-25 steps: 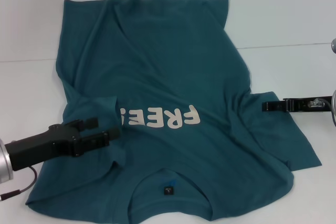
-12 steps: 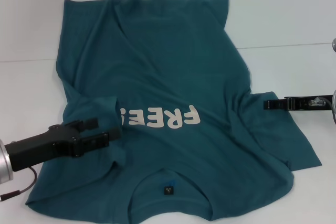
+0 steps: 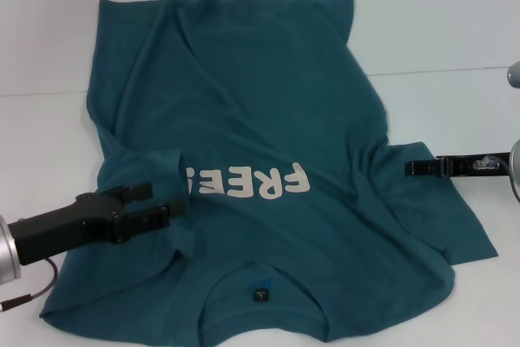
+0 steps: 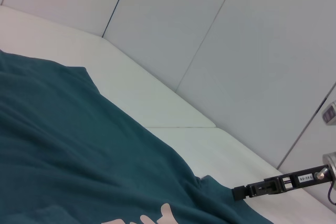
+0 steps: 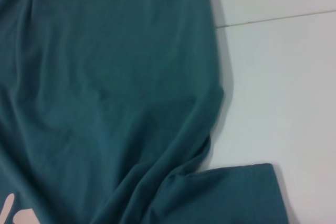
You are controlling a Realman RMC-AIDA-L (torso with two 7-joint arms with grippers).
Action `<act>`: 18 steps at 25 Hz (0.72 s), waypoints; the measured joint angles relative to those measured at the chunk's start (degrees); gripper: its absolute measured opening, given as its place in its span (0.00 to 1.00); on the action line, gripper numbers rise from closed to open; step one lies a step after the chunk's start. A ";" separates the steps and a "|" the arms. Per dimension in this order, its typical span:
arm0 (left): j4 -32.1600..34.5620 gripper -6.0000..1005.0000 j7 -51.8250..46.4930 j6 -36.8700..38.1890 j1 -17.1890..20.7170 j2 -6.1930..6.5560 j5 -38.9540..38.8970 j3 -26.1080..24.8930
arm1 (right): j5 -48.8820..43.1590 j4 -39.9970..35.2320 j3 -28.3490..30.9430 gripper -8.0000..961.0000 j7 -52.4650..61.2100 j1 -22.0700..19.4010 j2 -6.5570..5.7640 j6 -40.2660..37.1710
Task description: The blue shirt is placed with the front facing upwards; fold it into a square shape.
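The blue shirt (image 3: 244,111) lies spread on the white table with the off-white lettering (image 3: 252,182) facing up and the collar nearest me. The sleeve on my left is folded in up to the end of the lettering. My left gripper (image 3: 158,201) hovers over that folded sleeve, open, with nothing between its fingers. My right gripper (image 3: 416,167) reaches in from the right, open, its tip at the upper edge of the other sleeve (image 3: 443,217). The left wrist view shows the same right gripper (image 4: 242,192) at the cloth's edge. The right wrist view shows the shirt (image 5: 105,98) and the bare white table beside it.
The white table (image 3: 455,30) is bare beyond the shirt on the right and at the far side, with a seam line (image 3: 439,70) across it. A thin cable (image 3: 28,290) trails under the left arm near the front edge.
The right gripper has hardly moved. The left gripper and the shirt have not moved.
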 joint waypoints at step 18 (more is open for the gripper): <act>0.00 0.89 0.00 0.00 0.04 0.00 0.00 -0.08 | -0.06 0.08 -0.01 0.84 0.00 0.31 0.00 -0.46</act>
